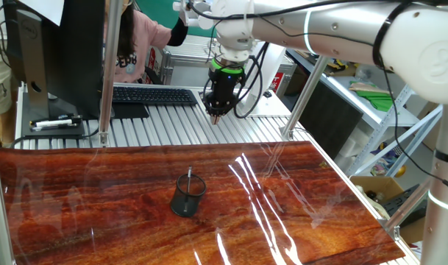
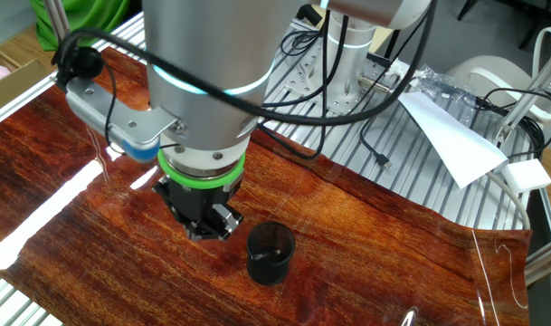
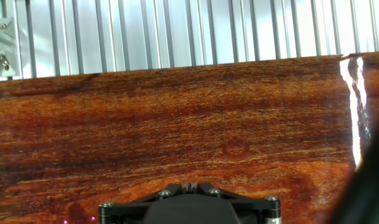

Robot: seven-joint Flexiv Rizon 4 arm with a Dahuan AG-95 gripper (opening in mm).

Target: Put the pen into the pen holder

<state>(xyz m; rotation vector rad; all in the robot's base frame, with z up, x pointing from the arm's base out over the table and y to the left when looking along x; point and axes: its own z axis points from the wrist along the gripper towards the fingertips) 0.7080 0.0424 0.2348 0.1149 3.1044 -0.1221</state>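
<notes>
The pen holder is a small black mesh cup standing upright on the wood-grain table top. A thin dark pen stands in it, with its upper end sticking out above the rim. The holder also shows in the other fixed view, where I cannot make out the pen. My gripper hangs well above the table, behind and to the right of the holder, with its fingertips together and nothing in them. In the other fixed view the gripper is just left of the holder. The hand view shows its fingertips over bare wood, and slatted metal beyond.
A keyboard, a monitor and a person in pink are behind the table. Aluminium posts stand at its back edge. White paper and cables lie on the slatted metal surface beside the board.
</notes>
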